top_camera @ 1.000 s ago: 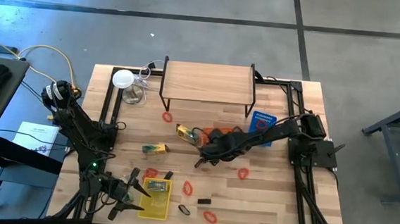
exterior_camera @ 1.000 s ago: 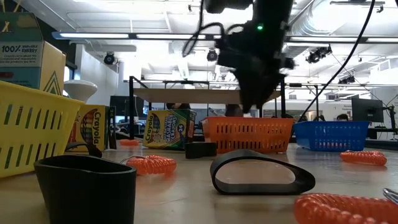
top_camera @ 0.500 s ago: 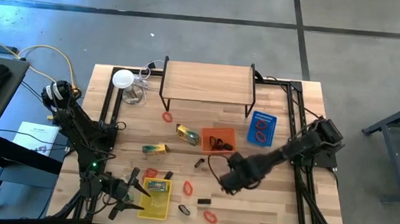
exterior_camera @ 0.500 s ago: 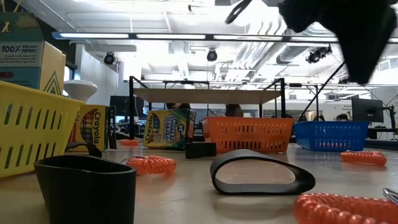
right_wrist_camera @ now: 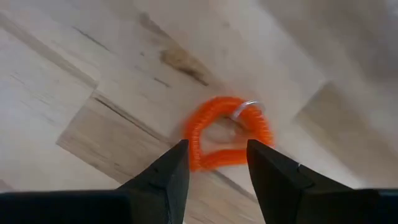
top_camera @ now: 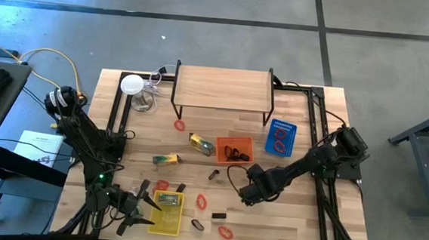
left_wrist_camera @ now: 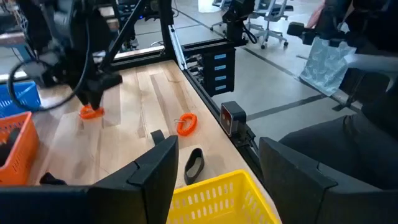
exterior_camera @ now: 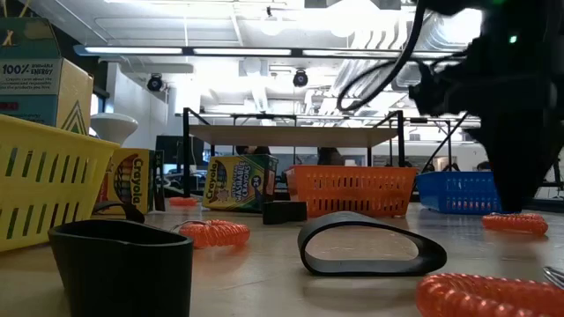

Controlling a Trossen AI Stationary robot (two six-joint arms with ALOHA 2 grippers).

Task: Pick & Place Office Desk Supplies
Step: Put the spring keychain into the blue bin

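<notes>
Right tool (right_wrist_camera: 214,168), fingers spread, hangs over an orange coiled band (right_wrist_camera: 225,132) on the desk (top_camera: 291,216), just in front of the blue basket (top_camera: 281,137). The step in hand looks like the approach for a pick; next it likely must drop and close on the coil. Left tool (left_wrist_camera: 214,177), also spread, waits over the yellow basket (left_wrist_camera: 214,199).

The high camera is looking straight down on the whole light wooden bench (top_camera: 291,216). The low one is sitting at bench-top height, facing level across it into the room. Both wrist cameras are looking past their own fingers, sharing one orange coiled ring band (right_wrist_camera: 227,132) (left_wrist_camera: 91,112).
</notes>
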